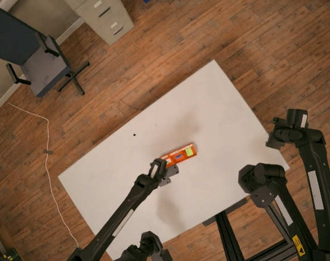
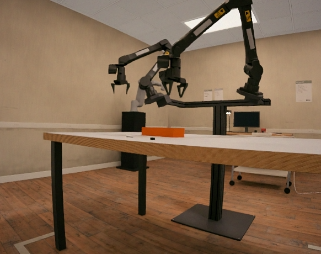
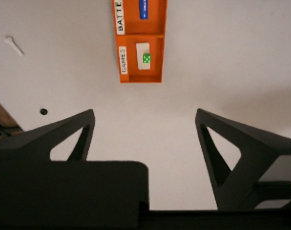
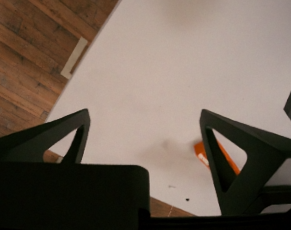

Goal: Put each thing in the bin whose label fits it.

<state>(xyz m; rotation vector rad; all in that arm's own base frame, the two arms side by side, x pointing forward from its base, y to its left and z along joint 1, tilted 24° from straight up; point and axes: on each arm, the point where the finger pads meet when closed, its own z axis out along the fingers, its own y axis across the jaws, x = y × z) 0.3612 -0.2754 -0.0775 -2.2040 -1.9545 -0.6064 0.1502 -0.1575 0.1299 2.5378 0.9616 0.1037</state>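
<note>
Orange labeled bins (image 1: 183, 156) (image 2: 162, 132) (image 3: 141, 36) (image 4: 199, 148) inside the tabletop's edges from above, left gripper (image 1: 169, 176) (image 2: 175, 96) (image 3: 145, 110) and right gripper (image 2: 120, 93) (image 4: 144, 114) raised in the exterior, left wrist showing fingers apart, green die (image 3: 147, 58) in GAMES, right wrist fingers apart, small black piece (image 1: 134, 134) (image 2: 152, 138) (image 3: 43, 111) (image 4: 187, 199) near an edge.

Between the open black fingers of the right tool (image 4: 146, 111) lies white table (image 4: 157, 70); an orange bin (image 4: 200, 148) shows partly behind one finger.
</note>
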